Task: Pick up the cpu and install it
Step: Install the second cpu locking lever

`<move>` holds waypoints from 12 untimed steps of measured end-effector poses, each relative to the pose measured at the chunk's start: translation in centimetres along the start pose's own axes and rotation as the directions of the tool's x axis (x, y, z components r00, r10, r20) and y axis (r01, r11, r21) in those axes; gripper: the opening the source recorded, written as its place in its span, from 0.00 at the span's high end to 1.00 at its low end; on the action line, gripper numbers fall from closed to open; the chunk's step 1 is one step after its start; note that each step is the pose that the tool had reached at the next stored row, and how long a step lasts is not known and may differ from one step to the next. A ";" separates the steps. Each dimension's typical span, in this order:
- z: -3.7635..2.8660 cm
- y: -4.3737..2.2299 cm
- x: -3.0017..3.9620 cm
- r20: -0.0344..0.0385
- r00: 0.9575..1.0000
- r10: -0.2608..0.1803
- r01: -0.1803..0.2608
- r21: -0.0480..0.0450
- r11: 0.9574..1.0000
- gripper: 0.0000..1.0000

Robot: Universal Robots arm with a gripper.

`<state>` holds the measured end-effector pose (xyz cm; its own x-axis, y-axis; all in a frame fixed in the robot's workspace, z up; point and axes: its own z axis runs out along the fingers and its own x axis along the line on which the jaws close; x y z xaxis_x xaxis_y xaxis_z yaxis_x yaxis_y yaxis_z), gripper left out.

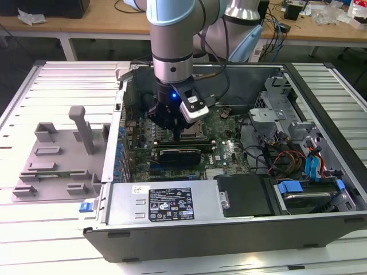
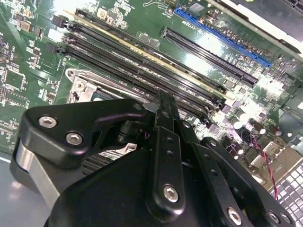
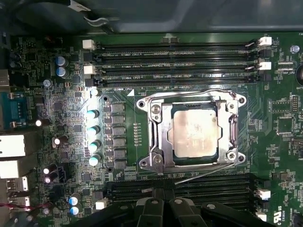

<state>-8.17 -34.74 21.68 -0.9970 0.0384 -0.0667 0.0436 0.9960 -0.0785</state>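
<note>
Hovering low inside the open computer case, the gripper carries nothing, its fingers drawn narrow, just beside the socket frame where the cpu already lies seated, suggesting installation is nearly complete.

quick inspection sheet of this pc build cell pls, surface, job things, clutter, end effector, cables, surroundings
surface: slatted white table carrying an open computer case.
job's things: cpu lies inside the socket frame on the motherboard.
clutter: grey plastic fixture on the table at the exterior view's left.
grippers: end effector low over the motherboard inside the case.
cables: red, black and blue leads in the case at the exterior view's right.
surroundings: wooden benches behind.
</note>
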 end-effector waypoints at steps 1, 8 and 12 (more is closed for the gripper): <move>0.03 0.01 0.00 0.000 1.000 0.000 0.000 -0.004 1.000 0.89; 0.09 0.01 0.10 0.000 1.000 0.000 0.000 -0.006 1.000 0.89; 0.13 0.00 0.19 0.000 1.000 0.000 0.000 -0.006 1.000 0.89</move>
<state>-8.35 -34.74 21.53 -0.9970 0.0380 -0.0667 0.0428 0.9965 -0.0721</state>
